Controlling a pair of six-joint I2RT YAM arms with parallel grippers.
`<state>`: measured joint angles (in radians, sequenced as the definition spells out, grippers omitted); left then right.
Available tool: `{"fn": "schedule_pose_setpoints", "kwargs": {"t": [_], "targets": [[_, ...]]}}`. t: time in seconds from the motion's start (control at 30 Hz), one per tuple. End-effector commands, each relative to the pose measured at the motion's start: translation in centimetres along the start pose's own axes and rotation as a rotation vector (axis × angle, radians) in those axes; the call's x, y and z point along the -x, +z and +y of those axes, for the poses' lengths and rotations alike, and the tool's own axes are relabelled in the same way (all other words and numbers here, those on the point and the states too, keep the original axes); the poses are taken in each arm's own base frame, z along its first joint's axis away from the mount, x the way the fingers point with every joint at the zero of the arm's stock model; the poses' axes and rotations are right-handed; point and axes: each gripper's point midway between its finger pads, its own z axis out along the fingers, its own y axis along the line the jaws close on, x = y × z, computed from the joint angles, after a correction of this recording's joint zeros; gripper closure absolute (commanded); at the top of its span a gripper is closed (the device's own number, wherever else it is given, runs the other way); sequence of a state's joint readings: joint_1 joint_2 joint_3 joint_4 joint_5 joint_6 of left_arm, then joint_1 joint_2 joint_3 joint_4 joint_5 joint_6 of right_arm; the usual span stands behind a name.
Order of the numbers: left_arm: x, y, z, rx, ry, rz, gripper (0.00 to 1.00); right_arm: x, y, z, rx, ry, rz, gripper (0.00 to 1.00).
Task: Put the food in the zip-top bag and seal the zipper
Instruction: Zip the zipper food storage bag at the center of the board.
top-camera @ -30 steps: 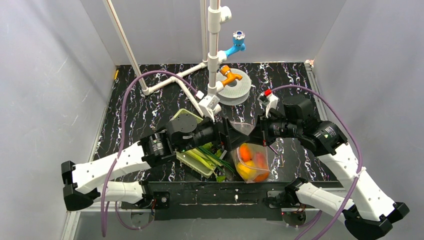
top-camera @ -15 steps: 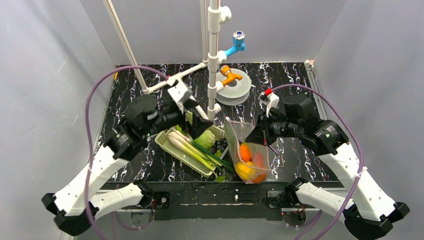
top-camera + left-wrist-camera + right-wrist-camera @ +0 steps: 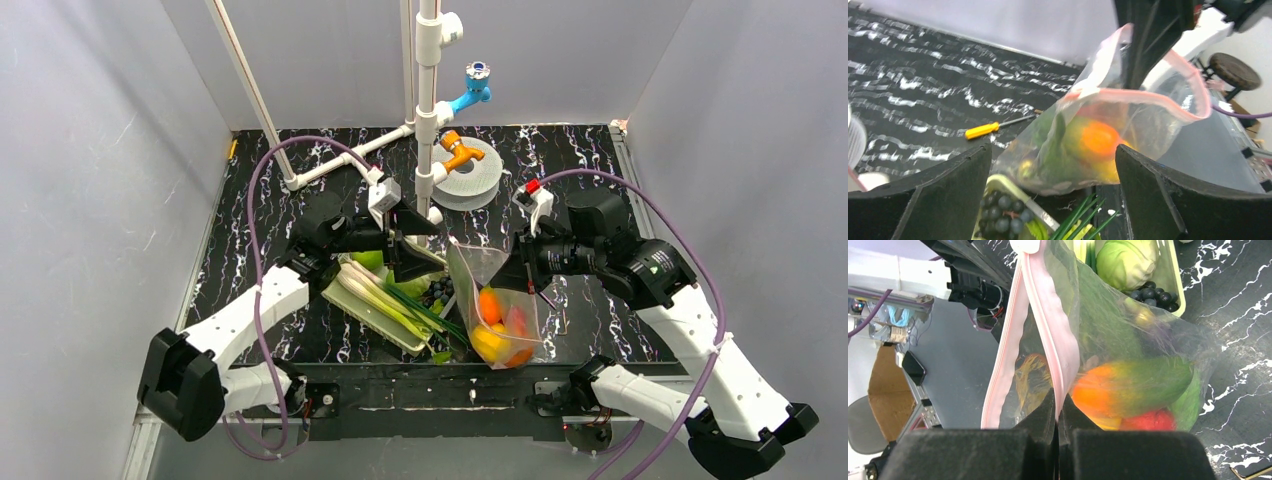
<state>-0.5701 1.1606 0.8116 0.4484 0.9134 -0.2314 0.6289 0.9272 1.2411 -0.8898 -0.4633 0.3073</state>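
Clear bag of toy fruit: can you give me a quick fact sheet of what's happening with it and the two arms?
zip-top bag: held up by its mouth edge
zipper: unsealed, mouth gaping
inside the bag: orange fruit, green cucumber, red piece
right gripper: shut on the zipper
left gripper: open, empty, facing the bag
basket: beside the bag, holding a cabbage and grapes
screwdriver: lying on the table
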Motion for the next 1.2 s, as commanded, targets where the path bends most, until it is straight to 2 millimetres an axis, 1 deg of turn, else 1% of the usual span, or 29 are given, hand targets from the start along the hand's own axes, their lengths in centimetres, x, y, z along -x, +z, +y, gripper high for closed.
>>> {"fn": "schedule_pose_setpoints", "kwargs": {"t": [0.0,0.03,0.13,0.17,0.27,0.43,0.47,0.57,0.7,0.77,0.8,0.87,0.97,1.03,1.1,1.17], "targets": [[4.0,0.0,-3.1,-0.202,0.077,-0.122,0.10,0.9,-0.8,1.9,0.087,-0.079,-0.010,0.99],[3.8,0.2,-3.1,-0.211,0.070,-0.117,0.11,0.8,-0.8,2.1,0.096,-0.082,-0.006,0.99],[1.8,0.8,-2.1,-0.230,0.017,-0.049,0.17,0.7,-0.8,2.6,0.130,-0.086,0.004,0.99],[1.6,0.9,-1.8,-0.230,0.003,-0.044,0.18,0.6,-0.8,2.7,0.139,-0.087,0.008,0.99],[2.4,1.1,-2.4,-0.273,-0.024,-0.099,0.19,0.6,-0.8,3.2,0.165,-0.094,0.011,0.99],[1.9,1.6,-2.0,-0.283,-0.073,-0.102,0.18,0.6,-0.7,3.4,0.185,-0.095,0.026,0.99],[1.9,1.7,-2.1,-0.294,-0.103,-0.102,0.19,0.5,-0.7,3.4,0.185,-0.096,0.031,0.99],[2.3,1.8,-2.5,-0.337,-0.121,-0.120,0.25,0.6,-0.8,3.4,0.183,-0.098,0.030,0.99],[1.7,2.2,-2.4,-0.360,-0.151,-0.097,0.39,1.0,-0.8,3.3,0.168,-0.100,0.012,0.99],[1.5,2.3,-2.6,-0.378,-0.156,-0.081,0.51,1.2,-0.7,3.1,0.156,-0.098,0.007,0.99],[1.5,2.4,-2.7,-0.386,-0.159,-0.077,0.55,1.4,-0.6,2.9,0.144,-0.096,0.006,0.99],[1.8,2.3,-3.0,-0.402,-0.159,-0.076,0.65,1.6,-0.5,2.7,0.128,-0.093,0.002,0.98],[2.1,2.2,-3.3,-0.416,-0.149,-0.077,0.80,2.1,-0.5,2.2,0.088,-0.090,-0.005,0.95],[2.2,2.2,-3.3,-0.413,-0.147,-0.083,0.92,2.5,-0.7,2.0,0.065,-0.093,-0.013,0.91],[2.4,2.2,-3.3,-0.409,-0.143,-0.092,0.98,3.0,-0.8,1.9,0.050,-0.097,-0.017,0.89],[2.8,2.2,-3.3,-0.400,-0.142,-0.109,1.00,3.2,-0.7,1.8,0.036,-0.096,-0.012,0.85]]}}
